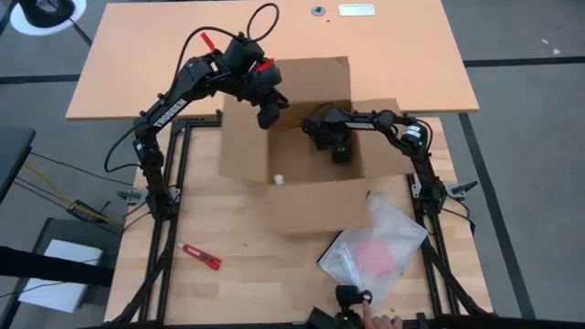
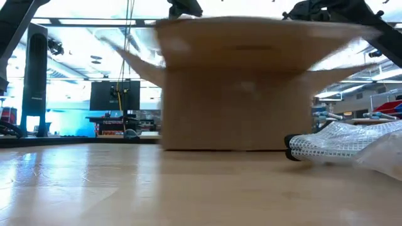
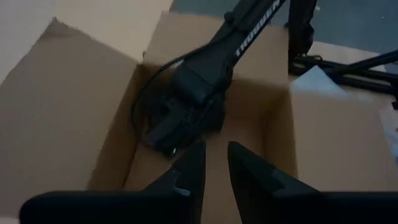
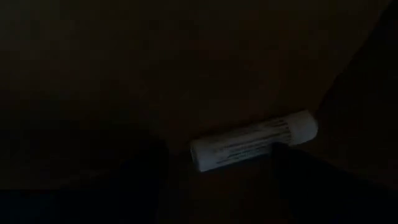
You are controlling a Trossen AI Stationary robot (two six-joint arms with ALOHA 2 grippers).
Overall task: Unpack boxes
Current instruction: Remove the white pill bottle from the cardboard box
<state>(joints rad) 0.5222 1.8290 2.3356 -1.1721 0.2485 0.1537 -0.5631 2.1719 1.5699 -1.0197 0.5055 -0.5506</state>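
The brown cardboard box stands on the table with its four flaps spread outward. It fills the middle of the low view. My left gripper hovers over the box's far left corner, its fingers a little apart, and holds nothing. My right gripper reaches down inside the box. Its fingers show only as dark shapes set apart in the dim right wrist view. A small white tube lies on the box floor ahead of them, by the near wall.
A clear plastic bag with something red inside lies on the table near the box's right near corner. A red cutter lies near the left. A person's hand shows at the near edge.
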